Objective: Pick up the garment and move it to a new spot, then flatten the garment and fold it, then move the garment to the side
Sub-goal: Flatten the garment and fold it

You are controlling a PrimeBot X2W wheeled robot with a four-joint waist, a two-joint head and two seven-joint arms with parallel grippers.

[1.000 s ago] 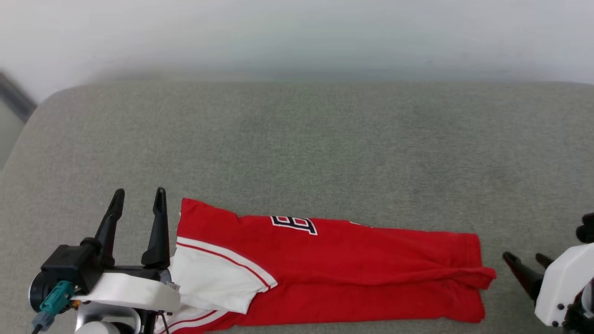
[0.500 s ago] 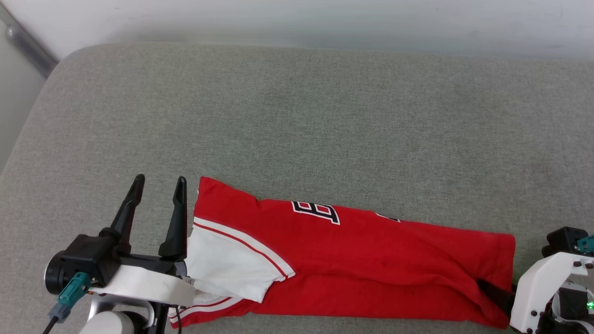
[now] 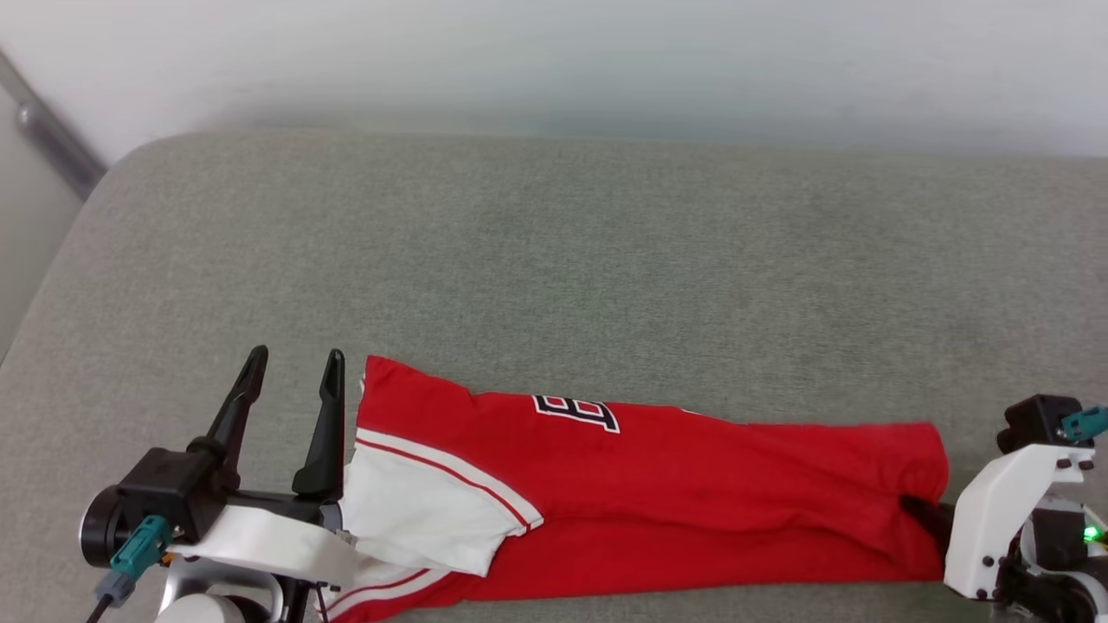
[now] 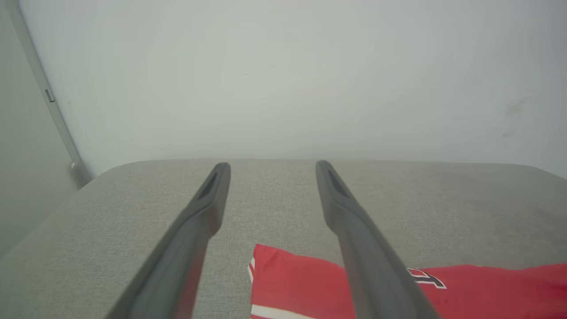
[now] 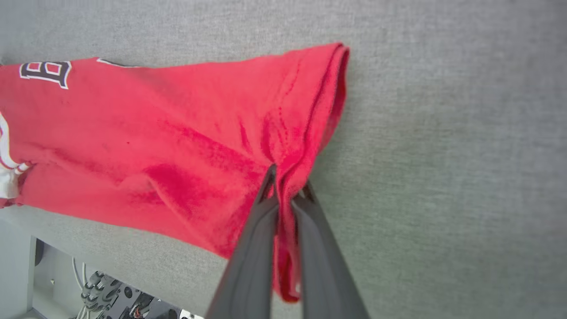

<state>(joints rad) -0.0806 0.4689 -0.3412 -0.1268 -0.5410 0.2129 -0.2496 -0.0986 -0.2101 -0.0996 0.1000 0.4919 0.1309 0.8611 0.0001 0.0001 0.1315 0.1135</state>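
Note:
The garment (image 3: 675, 484) is a red shirt with a white sleeve and striped trim, folded into a long band near the front edge of the grey cushion. A black letter with white outline shows on its far side. My right gripper (image 5: 287, 184) is shut on the hem at the garment's (image 5: 177, 133) right end, red fabric pinched between its dark fingers; in the head view that gripper (image 3: 922, 510) is mostly behind its white wrist. My left gripper (image 3: 290, 359) stands open just left of the garment's left end, holding nothing. From the left wrist, its two fingers (image 4: 350, 212) straddle the garment's corner (image 4: 288, 279).
The grey cushion (image 3: 554, 260) stretches wide behind the garment, with a rounded far-left corner. A pale wall (image 3: 554, 61) rises behind it and a metal rail (image 3: 52, 138) runs at the far left. The right wrist view catches cables and robot parts (image 5: 110, 297) below the cushion's front edge.
My right gripper has reached in from the right onto the garment's right end and shut on the hem, bunching it. The head camera shifted. The left gripper stayed open beside the left end.

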